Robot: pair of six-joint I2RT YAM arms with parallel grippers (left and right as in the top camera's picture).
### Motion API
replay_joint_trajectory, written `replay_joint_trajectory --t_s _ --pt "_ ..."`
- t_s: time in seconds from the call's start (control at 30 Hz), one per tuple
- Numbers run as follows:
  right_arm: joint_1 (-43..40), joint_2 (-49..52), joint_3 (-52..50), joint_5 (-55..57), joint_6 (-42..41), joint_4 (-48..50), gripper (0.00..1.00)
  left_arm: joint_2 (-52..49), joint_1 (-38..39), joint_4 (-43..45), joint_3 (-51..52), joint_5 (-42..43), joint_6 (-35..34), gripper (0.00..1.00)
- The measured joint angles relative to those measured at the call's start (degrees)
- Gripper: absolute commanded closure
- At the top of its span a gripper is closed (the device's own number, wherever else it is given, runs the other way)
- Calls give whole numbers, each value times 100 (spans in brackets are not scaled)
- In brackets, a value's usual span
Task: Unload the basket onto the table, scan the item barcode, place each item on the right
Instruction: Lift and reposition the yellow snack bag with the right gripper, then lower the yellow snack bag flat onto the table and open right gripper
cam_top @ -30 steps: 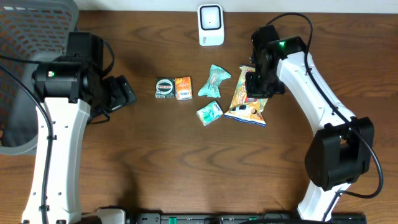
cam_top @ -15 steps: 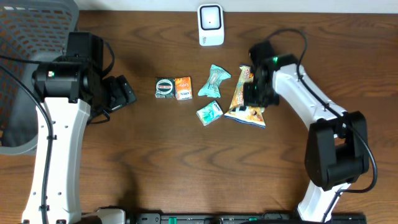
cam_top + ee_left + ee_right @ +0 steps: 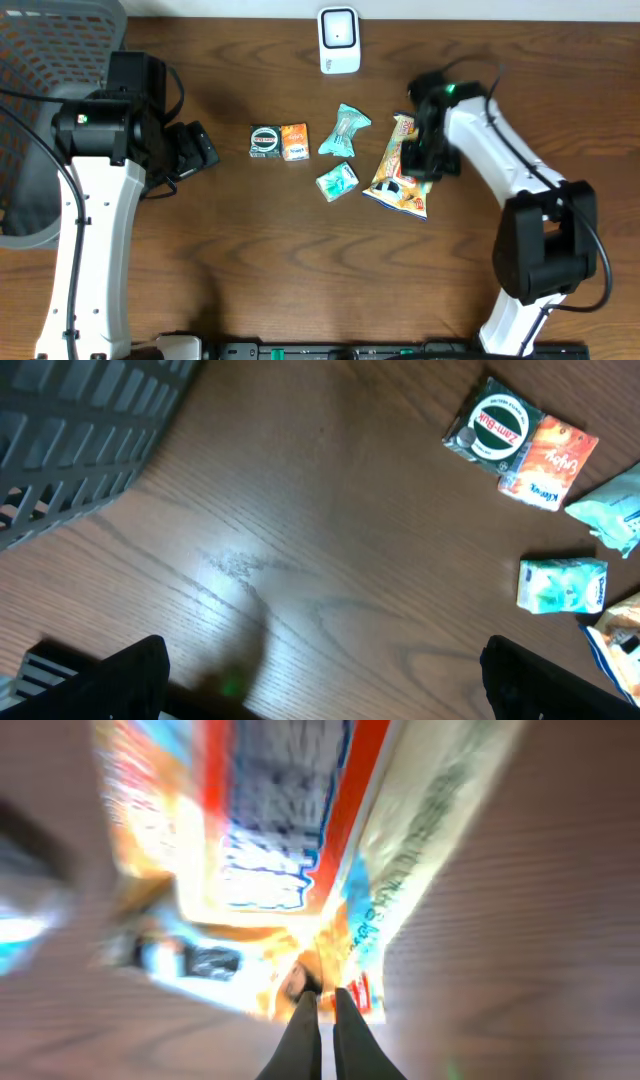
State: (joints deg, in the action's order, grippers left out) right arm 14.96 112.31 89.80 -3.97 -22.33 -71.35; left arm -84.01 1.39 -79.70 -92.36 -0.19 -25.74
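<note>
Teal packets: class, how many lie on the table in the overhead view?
2. One teal packet lies just right of the orange box; the other sits below it, left of the snack bag. The right arm may hide something beneath it.

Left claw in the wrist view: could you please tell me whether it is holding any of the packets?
No, the left claw stands wide open with only bare table showing in its gap.

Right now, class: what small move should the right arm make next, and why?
Probably open its gripper to grasp the snack bag: the right gripper is shut but empty just above it, and the bag lies flat, well short of the white scanner at the table's far edge.
</note>
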Motion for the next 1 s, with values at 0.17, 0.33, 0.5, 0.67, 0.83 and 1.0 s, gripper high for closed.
replay_joint_trajectory --t_s 0.17,0.33,0.5,0.67,0.83,1.0 --pt "-57 -20 767 31 90 -107 99 0 0 -4 0 0 0 2" --pt "116 -24 601 33 105 52 99 0 0 -2 0 2 0 2" --pt "431 -24 -195 35 59 691 99 0 0 -4 0 4 0 2" --pt "675 -31 -1429 31 -168 1648 99 0 0 -4 0 2 2 2" --pt "621 -72 -1471 83 -256 1167 99 0 0 -2 0 2 0 2" --pt "234 -63 -588 153 -155 -7 99 0 0 -4 0 0 0 2"
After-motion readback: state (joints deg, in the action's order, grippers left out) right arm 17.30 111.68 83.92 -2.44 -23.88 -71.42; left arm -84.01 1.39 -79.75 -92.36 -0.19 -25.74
